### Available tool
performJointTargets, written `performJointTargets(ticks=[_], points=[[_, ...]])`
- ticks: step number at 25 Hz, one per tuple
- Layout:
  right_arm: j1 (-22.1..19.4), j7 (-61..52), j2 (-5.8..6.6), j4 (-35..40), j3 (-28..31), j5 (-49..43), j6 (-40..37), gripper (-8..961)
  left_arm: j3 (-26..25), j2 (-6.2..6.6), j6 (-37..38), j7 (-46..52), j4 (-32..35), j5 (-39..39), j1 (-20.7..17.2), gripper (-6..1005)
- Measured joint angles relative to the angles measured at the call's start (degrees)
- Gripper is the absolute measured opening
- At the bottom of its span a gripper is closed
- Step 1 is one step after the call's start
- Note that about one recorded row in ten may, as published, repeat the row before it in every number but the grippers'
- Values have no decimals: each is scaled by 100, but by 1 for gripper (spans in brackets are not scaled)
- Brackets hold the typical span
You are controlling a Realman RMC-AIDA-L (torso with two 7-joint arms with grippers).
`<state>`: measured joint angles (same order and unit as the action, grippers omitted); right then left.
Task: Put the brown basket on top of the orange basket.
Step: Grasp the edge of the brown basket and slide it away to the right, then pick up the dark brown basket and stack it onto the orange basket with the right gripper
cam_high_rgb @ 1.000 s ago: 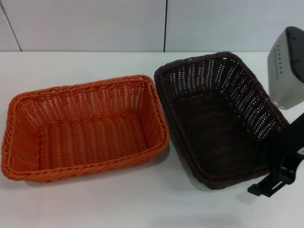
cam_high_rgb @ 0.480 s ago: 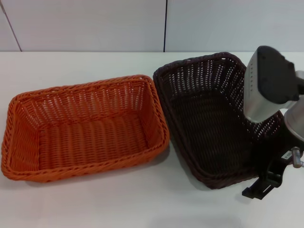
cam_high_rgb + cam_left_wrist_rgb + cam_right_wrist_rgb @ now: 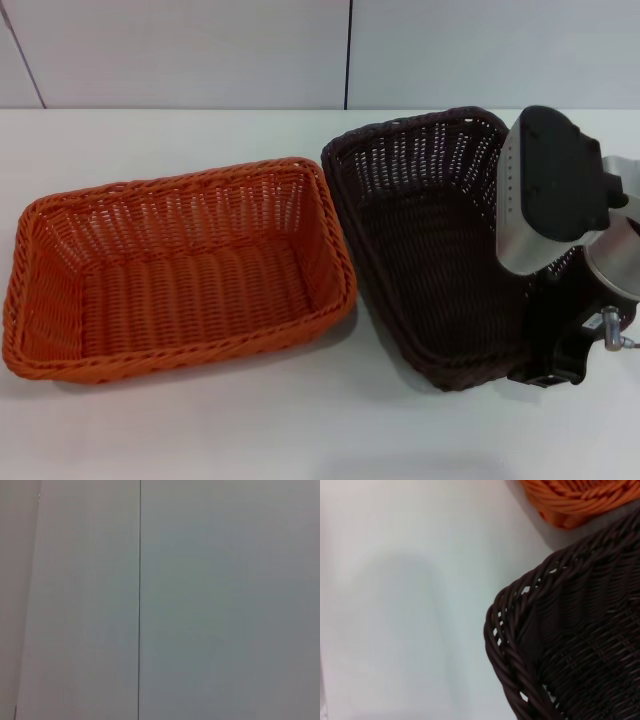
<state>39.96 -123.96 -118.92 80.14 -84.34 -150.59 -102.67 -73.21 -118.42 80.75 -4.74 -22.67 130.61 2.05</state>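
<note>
The orange basket [image 3: 180, 270] sits on the left of the white table, open side up. Just to its right lies the brown basket [image 3: 430, 240], its long side running away from me. My right gripper [image 3: 555, 350] is at the brown basket's near right rim, with the arm's grey and black wrist over the basket's right wall. The right wrist view shows a braided corner of the brown basket [image 3: 560, 645] from close up. A piece of the orange basket's rim [image 3: 575, 500] lies beyond it. My left gripper is out of view.
The white table [image 3: 200, 430] has bare surface in front of both baskets and behind them. A pale wall with a dark vertical seam [image 3: 348, 50] stands at the back. The left wrist view holds only a plain panel [image 3: 200, 600].
My right arm has swung in from the right edge and lowered over the brown basket's right side. The basket's near right corner has shifted slightly. The orange basket has not moved.
</note>
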Motion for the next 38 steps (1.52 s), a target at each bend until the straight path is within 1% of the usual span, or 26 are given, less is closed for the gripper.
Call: performJointTargets(ticks=[1,4,6,7,9,10,11,12,13,14,16,17,18,19,21,22,26,27,30,32,33,34,36,37,38], points=[[-4,10,0,0,-76,-7,-3,371,0,0,0,0,25,0,7,801],[-14,11,1,24,-144,-8,-2,290,0,0,-1,0,32,-1,7,801],[-95,12,1,259,-183,-14,-39,236,0,0,-1,0,34,0,7,801],[-95,12,1,259,-183,-14,-39,229,0,-1,0,0,35,-1,6,801],[-209,7,5,760,-186,-32,-227,215,0,-2,4,0,36,-1,6,801],[-209,7,5,760,-186,-32,-227,207,0,-2,4,0,36,-1,6,801],[-284,-12,14,1190,-154,-85,-413,200,0,-3,5,0,35,0,6,801],[-284,-12,14,1190,-154,-85,-413,193,0,-3,5,0,35,0,6,801],[-338,-19,18,1615,-104,-181,-570,186,0,-3,5,0,35,0,6,801],[-338,-19,18,1615,-104,-181,-570,183,0,-1,8,0,36,-1,3,801],[-368,-38,18,2186,-6,-276,-761,177,0,4,11,0,35,1,-3,801],[-368,-38,18,2186,-6,-276,-761,174,0,4,11,0,35,1,-3,801],[-369,-47,15,2505,21,-307,-907,171,0,4,11,0,35,4,-3,801],[-369,-47,15,2505,21,-307,-907,167,0,4,11,0,35,5,-3,801],[-371,-57,11,2935,24,-449,-1082,161,0,4,12,0,43,5,0,801],[-371,-57,11,2935,24,-449,-1082,158,0,4,13,0,46,5,1,801],[-307,-77,7,3567,21,-585,-1189,155,0,4,19,0,61,4,-1,801],[-307,-77,7,3567,21,-585,-1189,156,0,4,19,0,61,4,-1,801],[-264,-60,4,3740,-35,-645,-948,155,0,4,20,0,105,1,6,801],[-192,-14,8,3736,-109,-681,-686,155,0,4,24,0,112,12,5,801],[-152,81,11,3704,-216,-703,-421,155,0,3,28,0,114,17,2,801],[-152,81,11,3704,-216,-703,-421,155,0,2,28,0,117,18,1,801],[-142,457,4,3628,-502,-718,77,155,0,0,27,0,126,17,1,801],[-142,457,4,3628,-502,-718,77,155,0,0,27,0,126,17,1,801],[-142,786,-1,3593,-717,-718,312,156,5,-9,31,51,136,15,-13,801]])
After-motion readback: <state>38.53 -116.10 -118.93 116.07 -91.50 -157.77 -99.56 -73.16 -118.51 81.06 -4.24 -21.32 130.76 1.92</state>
